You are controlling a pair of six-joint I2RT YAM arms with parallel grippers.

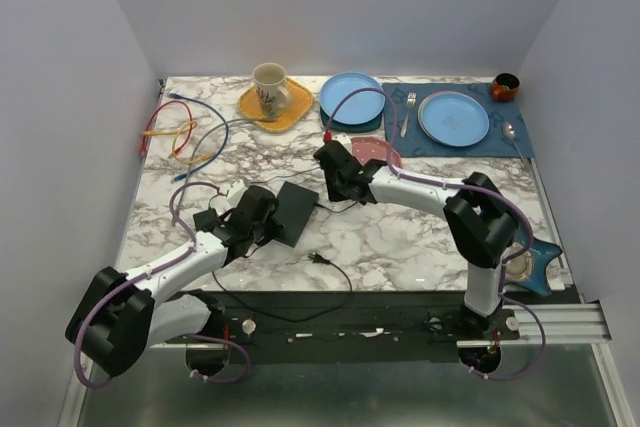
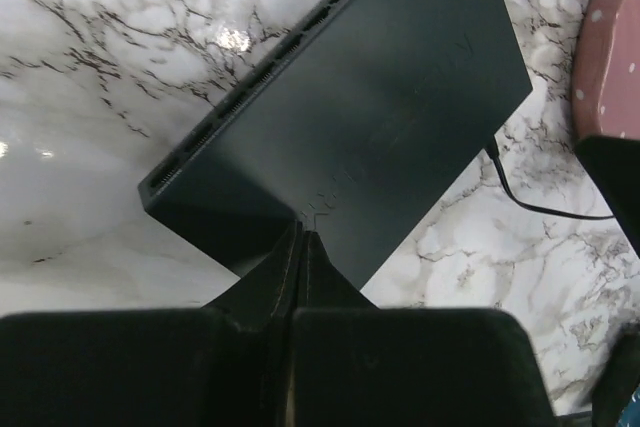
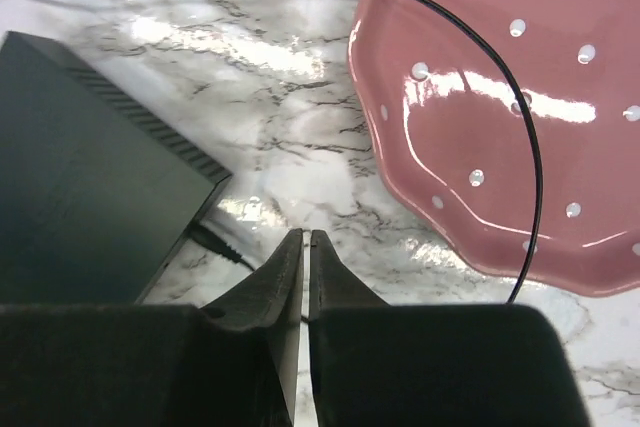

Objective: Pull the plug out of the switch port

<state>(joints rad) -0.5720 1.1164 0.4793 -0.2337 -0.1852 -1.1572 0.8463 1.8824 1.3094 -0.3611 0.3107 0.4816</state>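
Your left gripper (image 2: 303, 235) is shut tight and has nothing in it. Its tips are at the near edge of the switch (image 2: 370, 107). You cannot tell if they touch it. The switch lies flat on the table (image 1: 400, 237), near the middle, between your two grippers. A row of ports (image 2: 290, 47) runs along one long side.

Your right gripper (image 3: 305, 237) has its fingers nearly together, with only a thin slit between them. It holds nothing. It hangs just beside a corner of the switch, close to the plug (image 3: 208, 238). The plug is small and black. It is in a long side of the switch, not pulled out. A thin black cord (image 3: 530, 177) loops over the pink plate (image 3: 500, 147) and goes out of sight behind your right fingers. The pink plate has white dots and sits near the switch, not touching it.

At the far side of the table are a mug (image 1: 270, 87) on a yellow plate (image 1: 290, 114), two blue plates (image 1: 352, 97) and a fork (image 1: 409, 112). Some bright cables (image 1: 180, 129) lie at the far left.
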